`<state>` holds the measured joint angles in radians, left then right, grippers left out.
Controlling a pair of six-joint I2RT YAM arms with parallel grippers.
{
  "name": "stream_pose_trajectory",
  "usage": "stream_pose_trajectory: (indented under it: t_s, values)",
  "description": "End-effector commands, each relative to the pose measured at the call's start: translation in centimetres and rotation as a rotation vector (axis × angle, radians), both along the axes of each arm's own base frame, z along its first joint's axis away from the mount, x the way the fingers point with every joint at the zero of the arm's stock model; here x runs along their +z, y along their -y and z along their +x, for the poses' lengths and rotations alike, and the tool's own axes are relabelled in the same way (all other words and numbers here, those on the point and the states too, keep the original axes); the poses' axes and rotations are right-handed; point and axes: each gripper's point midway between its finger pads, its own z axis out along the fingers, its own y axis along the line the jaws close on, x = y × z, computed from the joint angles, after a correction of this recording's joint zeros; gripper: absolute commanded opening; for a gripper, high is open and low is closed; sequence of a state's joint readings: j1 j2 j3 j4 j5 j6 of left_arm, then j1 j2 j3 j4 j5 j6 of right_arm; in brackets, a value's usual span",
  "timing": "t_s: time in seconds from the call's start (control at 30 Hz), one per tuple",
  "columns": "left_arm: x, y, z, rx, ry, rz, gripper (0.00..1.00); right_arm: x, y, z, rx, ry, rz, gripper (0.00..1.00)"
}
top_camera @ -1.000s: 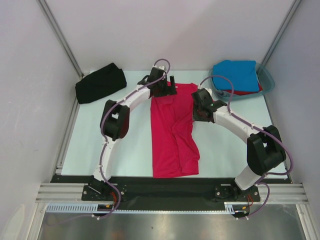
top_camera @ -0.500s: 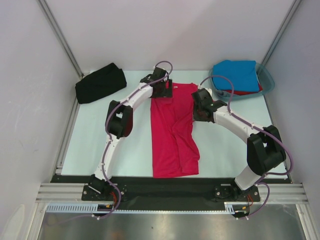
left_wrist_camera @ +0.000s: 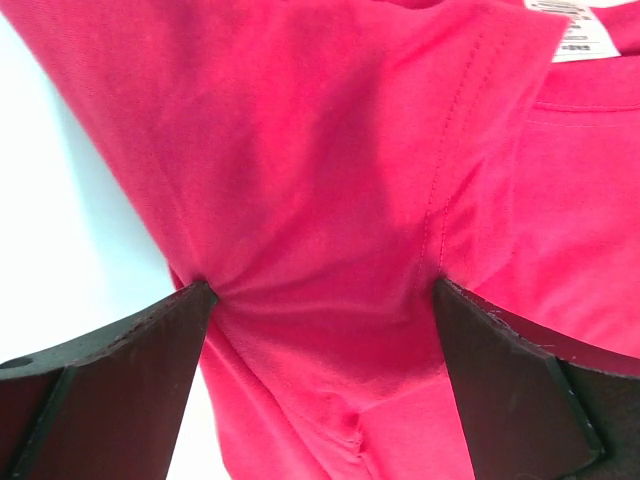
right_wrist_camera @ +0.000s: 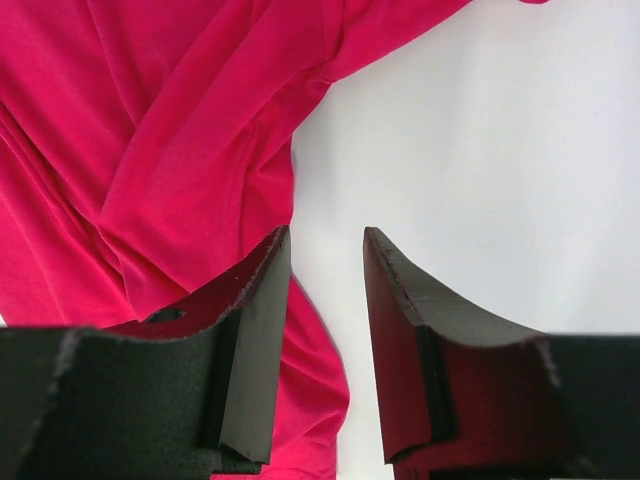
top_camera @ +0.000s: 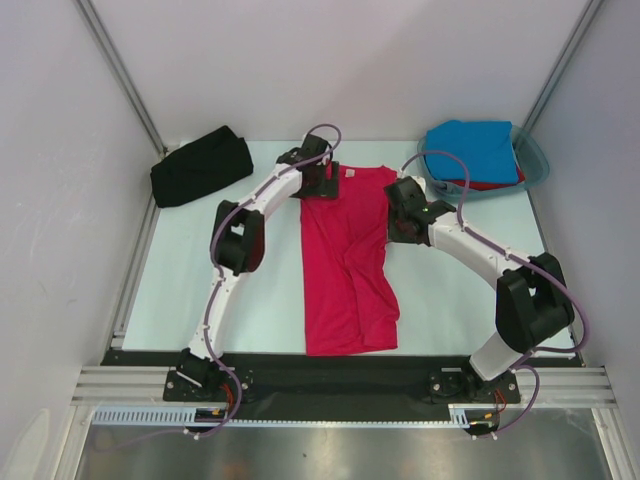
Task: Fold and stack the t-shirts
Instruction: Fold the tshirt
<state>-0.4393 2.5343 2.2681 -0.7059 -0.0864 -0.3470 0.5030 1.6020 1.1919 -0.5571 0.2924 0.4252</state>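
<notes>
Left pincer (left_wrist_camera: 322,288) gapes wide over the crimson-pink t-shirt (top_camera: 345,270); right pincer (right_wrist_camera: 327,240) stands half-open, empty. Risk: closing gathers extra layers, skewing the fold.

So the left arm (top_camera: 235,240) goes up from its base, bends at the elbow and stretches far out toward the middle. The left gripper (left_wrist_camera: 320,290) at the end points down with its jaws spread about as wide as they go. The right arm (top_camera: 470,245) arcs in from the other side, elbow stuck out to the right, and the right gripper (right_wrist_camera: 327,240) also faces down, its fingers (right_wrist_camera: 262,300) only partly apart, just a narrow gap.
</notes>
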Motion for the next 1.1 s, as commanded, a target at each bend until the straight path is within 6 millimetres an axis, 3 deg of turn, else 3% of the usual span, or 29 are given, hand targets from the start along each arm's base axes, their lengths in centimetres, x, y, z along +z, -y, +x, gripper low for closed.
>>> stream_pose_trajectory:
  t_s: [0.0,0.27,0.3,0.43,0.57,0.6,0.63,0.67,0.7,0.73,0.77,0.8,0.83,0.87,0.93,0.97,1.0,1.03,1.07]
  values:
    - [-1.5,-3.7,-0.6,0.03,-0.063,0.092,1.0,2.9,-0.1,0.8,-0.009,0.08,0.019,0.41]
    - [-1.3,-5.7,-0.3,0.037,-0.064,0.122,1.0,2.8,-0.7,0.8,0.014,0.069,0.033,0.4]
    - [-1.2,-5.4,-0.4,0.024,-0.066,0.106,1.0,2.7,-1.6,0.7,0.051,0.057,0.066,0.4]
    - [1.2,-4.3,0.3,0.018,0.023,0.035,1.0,1.6,-3.9,0.4,0.138,0.018,0.081,0.4]
    - [4.0,-4.9,0.4,0.045,0.085,0.04,1.0,-0.6,-5.2,0.9,0.171,-0.021,0.077,0.4]
    - [4.1,-5.4,0.1,0.055,0.084,0.053,1.0,-0.6,-5.8,1.4,0.184,-0.005,0.089,0.4]
    - [6.1,-5.7,0.2,0.076,0.127,0.047,1.0,-1.0,-6.0,2.3,0.187,0.004,0.084,0.4]
    - [6.6,-5.9,0.1,0.085,0.138,0.041,1.0,-0.9,-6.4,3.1,0.194,0.023,0.098,0.41]
    - [5.8,-6.3,-1.0,0.092,0.12,0.046,1.0,-0.6,-7.7,4.0,0.229,0.029,0.157,0.42]
    - [8.5,-6.3,-0.4,0.116,0.195,0.0,1.0,-0.5,-7.8,6.1,0.211,0.034,0.189,0.42]
    - [9.4,-6.4,-0.8,0.125,0.214,-0.021,1.0,-0.3,-8.2,7.4,0.203,0.046,0.212,0.42]
    - [8.7,-6.9,-1.6,0.134,0.204,-0.02,1.0,-0.1,-8.8,8.4,0.219,0.043,0.251,0.42]
    - [9.7,-7.2,-1.4,0.154,0.232,-0.04,1.0,0.1,-9.1,9.5,0.22,0.049,0.279,0.42]
    - [11.6,-7.7,-1.6,0.173,0.27,-0.047,1.0,0.4,-9.1,11.9,0.193,0.061,0.319,0.42]
    - [12.3,-8.6,-2.0,0.194,0.282,-0.057,1.0,1.1,-10.9,13.5,0.253,0.07,0.443,0.42]
    - [13.4,-8.8,-2.2,0.199,0.301,-0.069,1.0,1.0,-10.7,15.4,0.218,0.067,0.509,0.42]
    - [13.6,-9.1,-2.4,0.201,0.299,-0.074,1.0,1.5,-12.1,15.8,0.274,0.059,0.604,0.42]
    - [13.7,-9.4,-2.5,0.208,0.299,-0.077,1.0,1.6,-12.3,16.6,0.267,0.053,0.65,0.42]
    - [13.8,-9.6,-2.6,0.215,0.296,-0.079,1.0,2.9,-12.3,18.1,0.246,0.068,0.705,0.42]
